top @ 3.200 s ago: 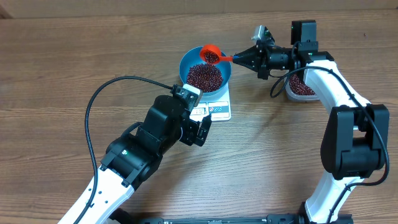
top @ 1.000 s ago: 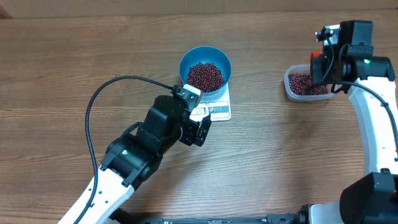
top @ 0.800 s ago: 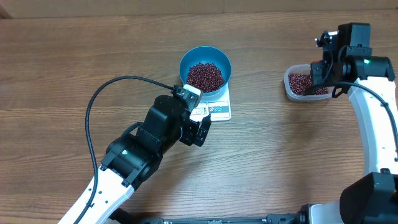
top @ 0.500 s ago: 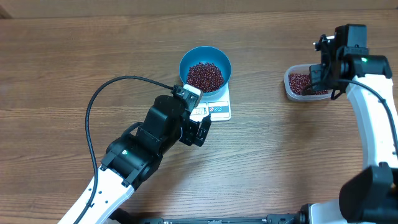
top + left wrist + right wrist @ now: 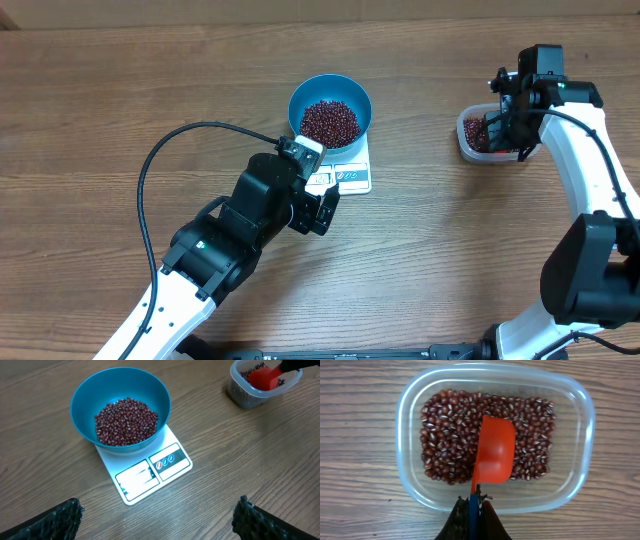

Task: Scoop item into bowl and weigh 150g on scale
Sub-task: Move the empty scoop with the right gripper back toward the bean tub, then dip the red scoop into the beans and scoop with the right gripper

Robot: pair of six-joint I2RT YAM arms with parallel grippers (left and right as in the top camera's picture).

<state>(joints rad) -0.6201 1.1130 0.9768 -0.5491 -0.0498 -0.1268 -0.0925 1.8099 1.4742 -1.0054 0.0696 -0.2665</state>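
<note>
The right gripper (image 5: 473, 512), jaws pinching tight on the red scoop (image 5: 495, 452), is holding it on beans (image 5: 445, 435) in the tub (image 5: 587, 425) well right of the scale (image 5: 150, 472); it should be digging under and lifting level.

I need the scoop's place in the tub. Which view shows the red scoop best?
Right wrist: the red scoop sits large and centred over the beans in the clear tub. Left wrist shows it small, in the far corner. Overhead, the right arm hides it.
</note>
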